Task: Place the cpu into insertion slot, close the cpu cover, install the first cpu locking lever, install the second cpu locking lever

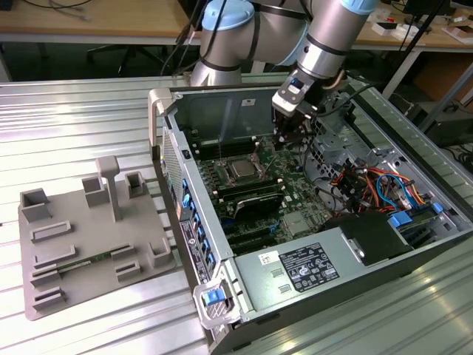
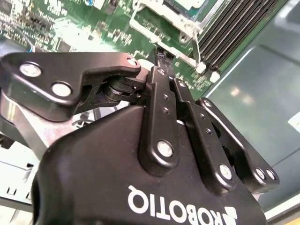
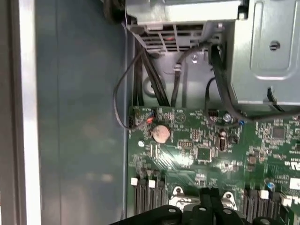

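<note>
Hovering over the motherboard (image 1: 295, 183), the gripper (image 2: 164, 55) has its fingers pressed together, nothing between them. Its tips sit just beside the cover (image 2: 151, 23); whether they touch it I cannot tell.

Printed in white block letters, upside down, on the black body of the gripper (image 2: 162, 56) in the second wrist view. On the grey power box (image 1: 259, 296) in the exterior view, a big black label (image 1: 309, 268) full of tiny white print and little signs, with a small white sticker (image 1: 268, 257) just beside it, all too small to read. On the green board (image 3: 187, 154) in the first wrist view, tiny white marks, too small to read as well.
</note>
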